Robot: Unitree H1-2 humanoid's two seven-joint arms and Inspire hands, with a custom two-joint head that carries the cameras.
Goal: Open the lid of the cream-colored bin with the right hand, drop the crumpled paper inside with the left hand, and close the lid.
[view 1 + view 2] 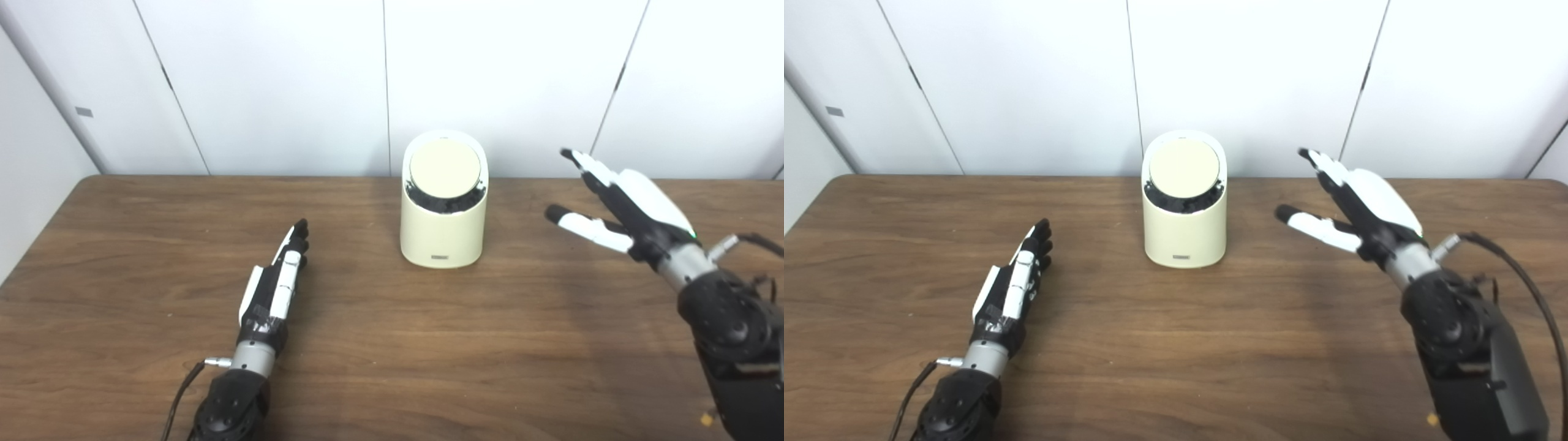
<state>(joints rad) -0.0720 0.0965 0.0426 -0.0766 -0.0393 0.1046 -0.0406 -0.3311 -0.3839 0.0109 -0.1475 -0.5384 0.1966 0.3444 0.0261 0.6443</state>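
Note:
The cream-colored bin (444, 236) stands upright at the back middle of the wooden table. Its round tilted lid (445, 169) sits in the bin's top, with a dark gap showing along its lower edge. My left hand (277, 285) hovers above the table to the left of the bin, fingers stretched out straight, holding nothing. My right hand (618, 205) hovers above the table to the right of the bin, fingers and thumb spread apart, well clear of the bin. No crumpled paper shows in either view.
The brown wooden table (429, 343) runs to a white panelled wall (275, 86) just behind the bin. A cable (1528, 288) loops off my right forearm. A small orange speck (706, 420) lies near the front right edge.

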